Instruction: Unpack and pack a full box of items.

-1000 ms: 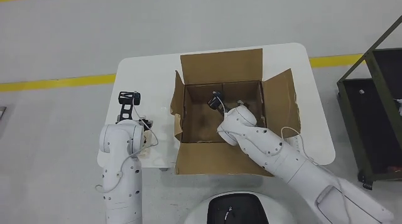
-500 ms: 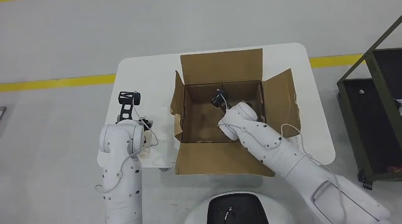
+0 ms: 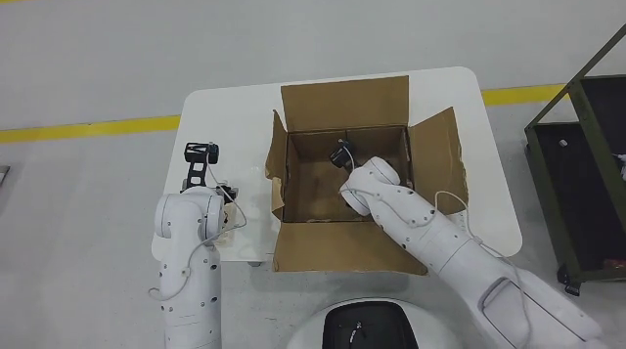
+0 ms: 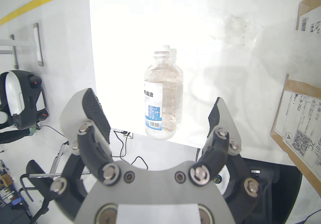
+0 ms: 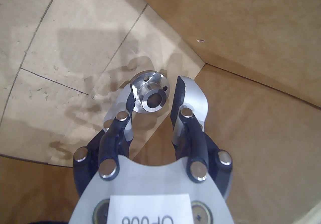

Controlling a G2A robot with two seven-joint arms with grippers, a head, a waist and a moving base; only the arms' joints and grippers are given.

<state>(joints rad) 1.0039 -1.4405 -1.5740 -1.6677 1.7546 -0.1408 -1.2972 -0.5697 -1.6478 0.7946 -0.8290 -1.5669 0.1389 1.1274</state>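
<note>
An open cardboard box [image 3: 342,105] stands in the middle of the white table [image 3: 445,90]. My right gripper [image 3: 339,156] is down inside it. In the right wrist view the right gripper [image 5: 155,84] is open, its jaws on either side of a small metal flange hub [image 5: 145,89] that lies on the box floor [image 5: 75,41] near a corner. One finger touches the hub's rim; the other stands slightly off it. My left gripper [image 4: 155,109] is open and empty by the table's left side, a short way from two clear labelled bottles [image 4: 160,99] standing close together near the table edge.
The box flaps [image 4: 298,119] spread outward beside the bottles. A clear filmy patch [image 4: 230,26] lies on the table beyond them. A dark green cart [image 3: 587,173] stands on the floor to the right of the table.
The right arm has shifted slightly deeper and to the right inside the box. The left arm has not moved.
</note>
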